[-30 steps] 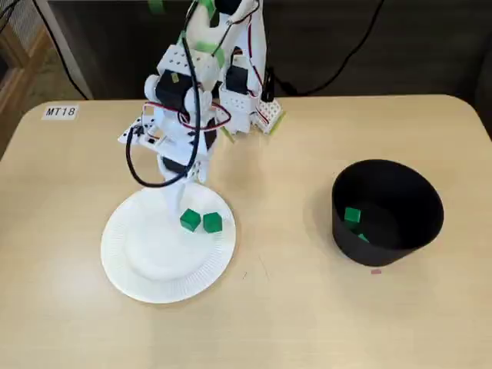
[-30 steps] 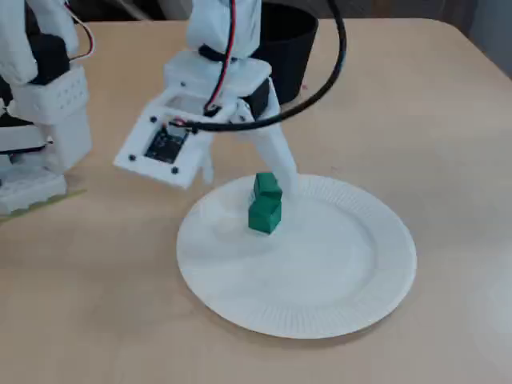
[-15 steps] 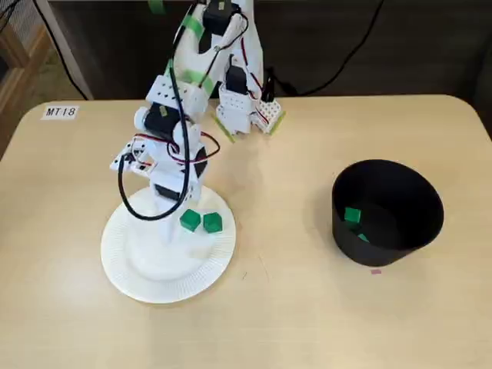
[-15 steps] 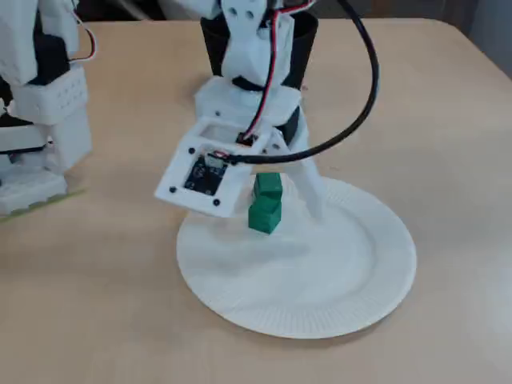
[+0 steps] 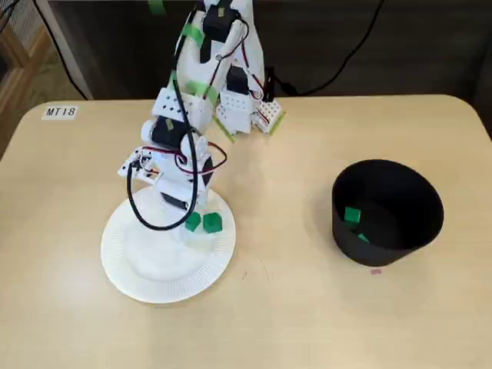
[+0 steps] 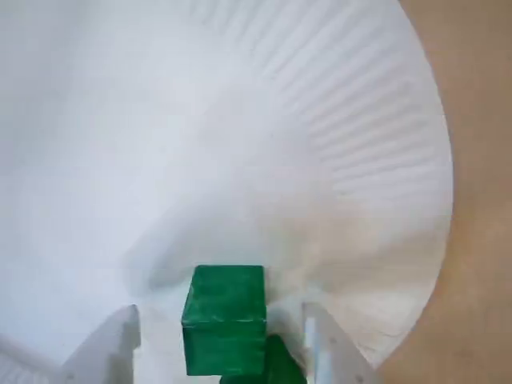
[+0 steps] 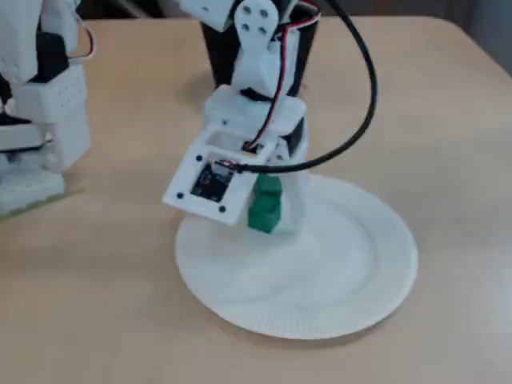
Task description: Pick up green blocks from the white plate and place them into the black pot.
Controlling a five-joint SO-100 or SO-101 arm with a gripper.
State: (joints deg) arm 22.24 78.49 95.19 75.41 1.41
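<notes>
1. At the left of a fixed view, the white plate [image 5: 134, 269] looks like light paper. If your fingers scrape it while closing, it may slide or tip and shift both blocks.
2. On the plate's right part, the gripper [image 6: 218, 320] has its jaws apart, straddling one green block [image 6: 226, 304] with gaps on both sides. The second block [image 6: 282, 364] lies just beside it, near the right finger in the wrist view. Closing may pinch both or knock that one away.
3. Far right, the black pot [image 5: 384, 250] already holds green blocks [image 5: 352, 215]. A skewed grip could drop yours on the table [image 5: 292, 307].

A fixed view high, whole table [image 5: 307, 323]; a fixed view low, near plate [image 7: 344, 296]; wrist cam closest; all share plate.
</notes>
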